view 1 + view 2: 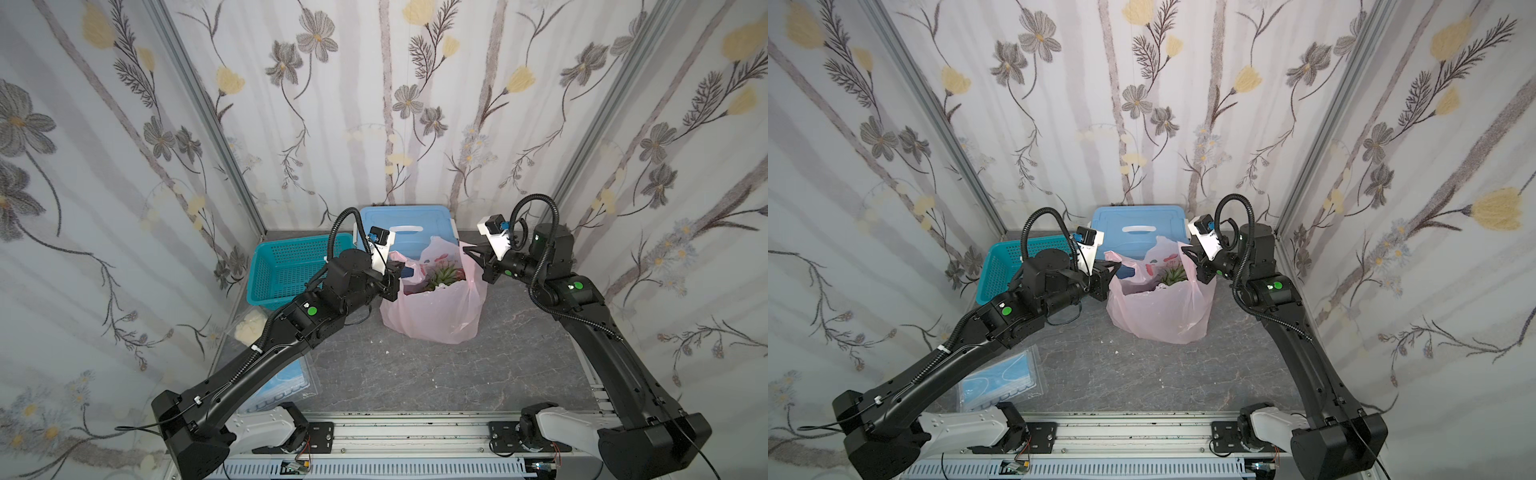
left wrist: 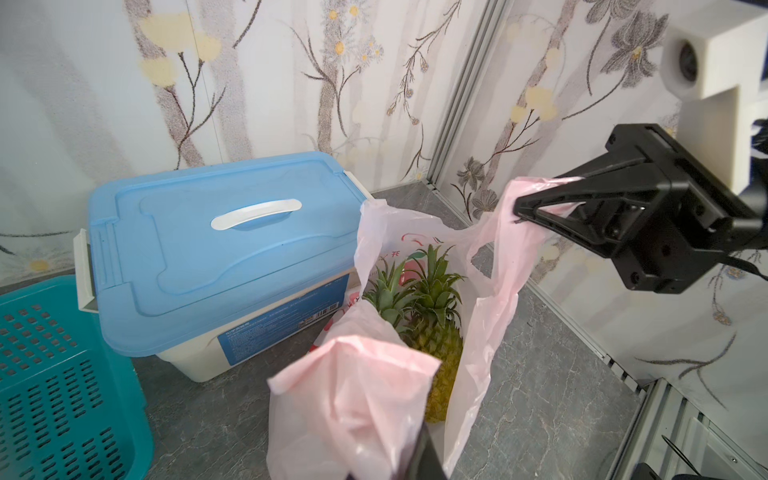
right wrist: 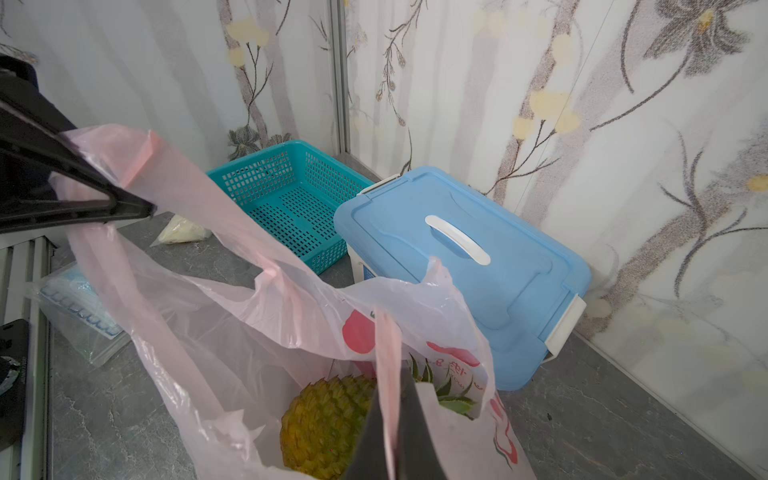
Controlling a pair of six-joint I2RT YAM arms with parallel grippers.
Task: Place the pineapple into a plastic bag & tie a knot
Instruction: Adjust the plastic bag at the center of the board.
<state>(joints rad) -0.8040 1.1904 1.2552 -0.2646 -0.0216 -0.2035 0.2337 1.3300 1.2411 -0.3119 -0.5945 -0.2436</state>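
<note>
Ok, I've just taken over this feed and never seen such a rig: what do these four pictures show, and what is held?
Two black robot arms stand at the near edge of a grey table, each ending in a two-finger gripper. Both top views look down on the whole scene from one camera head; the other two pictures come from cameras on the arms' wrists. In the middle stands a pink plastic bag with the pineapple already inside. The left gripper is shut on one handle loop and the right gripper on the other; no knot is tied yet. Behind the bag sits a blue-lidded box, with a teal basket beside it. Near the left arm lie a small bag of white lumps and a clear packet with blue contents.
</note>
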